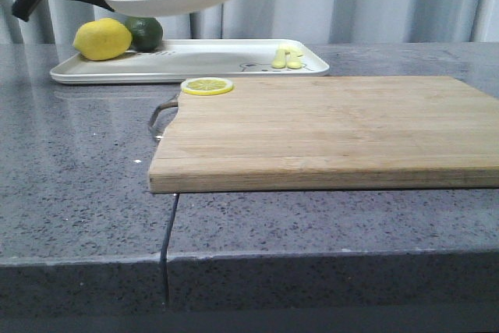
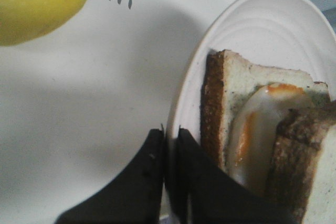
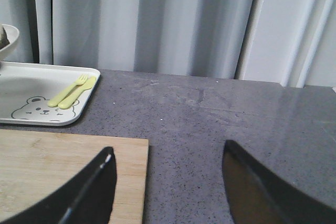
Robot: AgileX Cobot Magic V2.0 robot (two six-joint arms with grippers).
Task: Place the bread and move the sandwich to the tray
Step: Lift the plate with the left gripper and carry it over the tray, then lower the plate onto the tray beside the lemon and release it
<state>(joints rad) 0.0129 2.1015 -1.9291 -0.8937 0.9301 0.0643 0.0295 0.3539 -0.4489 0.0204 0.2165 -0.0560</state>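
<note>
Sandwich [image 2: 262,129]: I saw 2 slices with a fried egg between them, sitting on the plate [image 2: 273,30], which hung in the air over the tray [image 1: 195,64], toward 11 o'clock in the front view.
Handling: I judged the stack soft and loose; the egg looked slick, so a tilt could slide the top slice off. The top slice already sat skewed in the left wrist view.
Hold point: I took the plate rim as the right place to grip, not the bread. The plate was stiff and glossy, so a thin pinch on it could slip.
Left gripper [image 2: 170,140]: its fingers were clamped on the plate rim, 1 above and 1 below as far as I could tell.
Left arm pose: it reached in from 10 o'clock, high over the tray's near-left part, with the plate roughly level, its far edge a little raised.
Right gripper [image 3: 168,177]: it was partly open and carried nothing, hovering low by the board [image 1: 327,130], looking toward the curtain.
Tray contents: a lemon [image 1: 102,39] and a lime [image 1: 145,33] lay at its 9 o'clock end, a fork and spoon [image 1: 287,57] at 3 o'clock; the middle looked free for the plate.
Board: only a lemon slice [image 1: 207,86] lay at its 11 o'clock corner.
Risk: I judged lowering slowly and level as the safe course.
</note>
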